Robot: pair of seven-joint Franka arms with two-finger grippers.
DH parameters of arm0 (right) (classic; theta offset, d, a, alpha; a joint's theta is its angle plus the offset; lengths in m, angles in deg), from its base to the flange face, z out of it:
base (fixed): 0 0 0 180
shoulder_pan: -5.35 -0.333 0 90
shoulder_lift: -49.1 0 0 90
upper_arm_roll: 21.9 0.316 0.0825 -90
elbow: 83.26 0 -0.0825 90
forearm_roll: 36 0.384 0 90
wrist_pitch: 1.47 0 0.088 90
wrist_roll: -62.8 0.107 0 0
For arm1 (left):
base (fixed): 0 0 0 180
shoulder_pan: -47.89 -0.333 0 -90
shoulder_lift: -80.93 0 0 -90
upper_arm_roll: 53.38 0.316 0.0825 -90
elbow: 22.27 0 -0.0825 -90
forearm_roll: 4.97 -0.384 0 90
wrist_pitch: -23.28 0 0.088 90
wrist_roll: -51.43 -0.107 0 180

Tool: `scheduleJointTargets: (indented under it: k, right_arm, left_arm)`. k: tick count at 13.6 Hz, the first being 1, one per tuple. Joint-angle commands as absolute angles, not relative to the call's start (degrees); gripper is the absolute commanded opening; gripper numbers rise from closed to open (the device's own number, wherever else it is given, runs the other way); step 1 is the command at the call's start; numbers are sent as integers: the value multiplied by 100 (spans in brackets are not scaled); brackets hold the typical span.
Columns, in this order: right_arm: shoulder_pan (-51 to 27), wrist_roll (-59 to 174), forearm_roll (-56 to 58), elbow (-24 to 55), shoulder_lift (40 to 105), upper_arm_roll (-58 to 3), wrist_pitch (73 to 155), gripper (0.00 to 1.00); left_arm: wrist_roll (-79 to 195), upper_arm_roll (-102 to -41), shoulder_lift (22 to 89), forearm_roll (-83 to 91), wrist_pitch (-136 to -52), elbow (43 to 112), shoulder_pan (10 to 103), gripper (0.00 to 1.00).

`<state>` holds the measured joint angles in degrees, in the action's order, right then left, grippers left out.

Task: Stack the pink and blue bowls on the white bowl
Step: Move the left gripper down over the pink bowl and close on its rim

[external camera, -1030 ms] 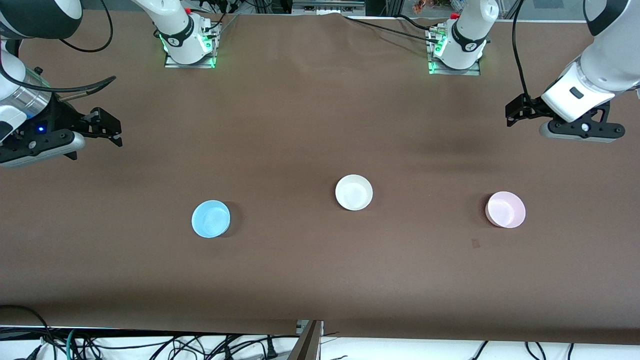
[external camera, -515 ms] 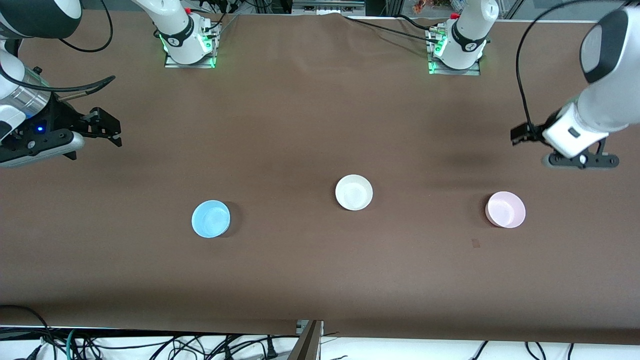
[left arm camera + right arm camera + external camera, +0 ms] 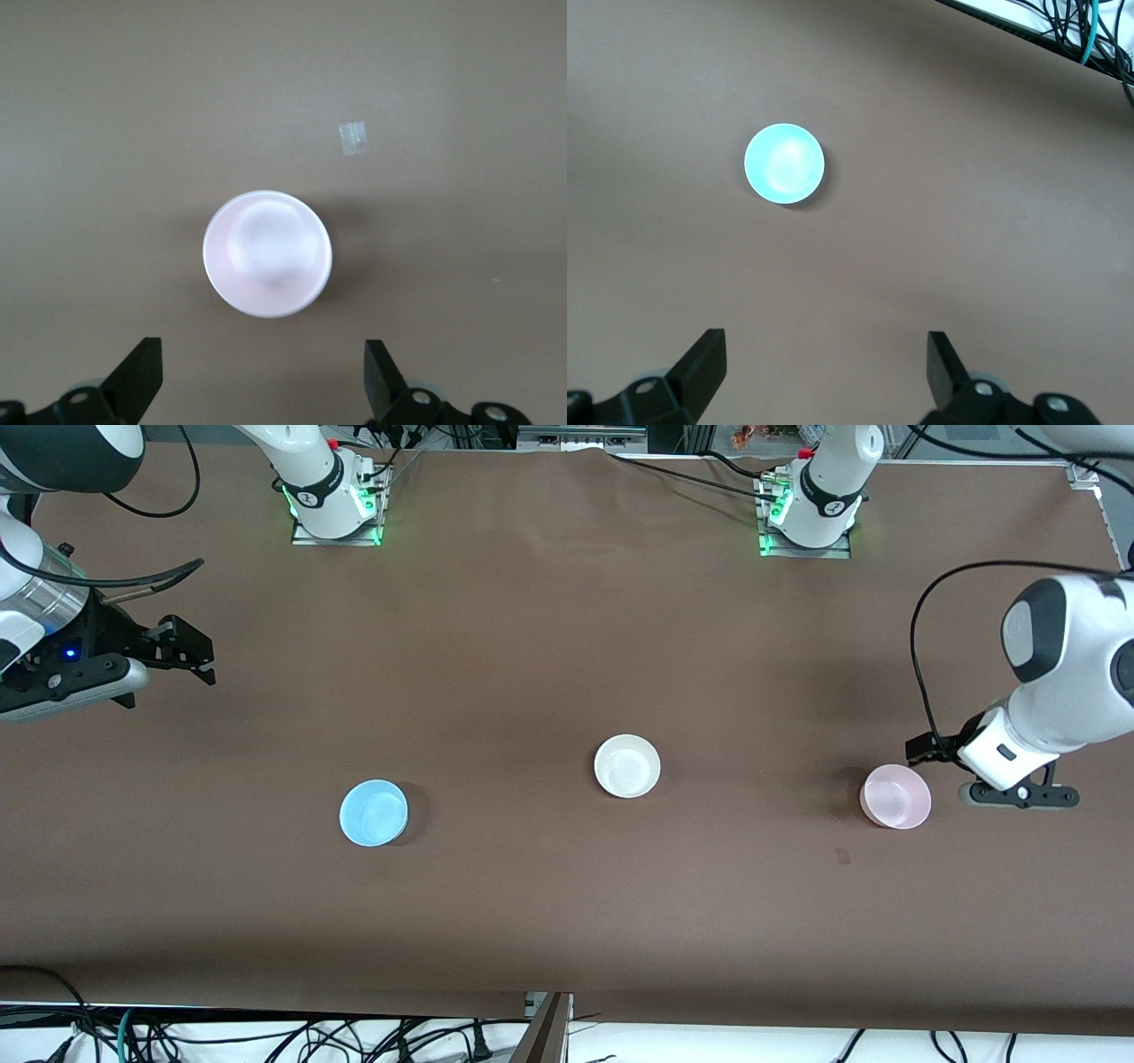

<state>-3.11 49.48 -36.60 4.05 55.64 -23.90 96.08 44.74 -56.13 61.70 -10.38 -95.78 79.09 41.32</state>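
Three bowls stand apart on the brown bench (image 3: 567,921), all empty: the blue bowl (image 3: 374,812) at lower left of the front view, the white bowl (image 3: 627,765) at centre, the pink bowl (image 3: 896,796) at right. A small tape scrap (image 3: 353,138) lies near the pink one. The left end effector (image 3: 926,748), released wide, hovers just beside the pink bowl. The right end effector (image 3: 190,654), also released, waits at the left edge, over open bench.

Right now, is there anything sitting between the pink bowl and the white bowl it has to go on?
Nothing visible. Only bare brown table lies between the pink bowl and the white bowl. The open left gripper hangs beside the pink bowl.
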Motion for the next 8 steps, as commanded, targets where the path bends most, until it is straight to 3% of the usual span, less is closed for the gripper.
scheduleJointTargets:
  k: [1,8]
  right_arm:
    - [-282,4926,-3635,340,5552,-2375,9582,100]
    - [-282,4935,-3635,340,5552,-2375,9582,100]
  left_arm:
    - [3913,-5645,5713,-1050,-10010,7617,3989,100]
    - [2946,-5698,4701,-874,-11162,7405,3603,100]
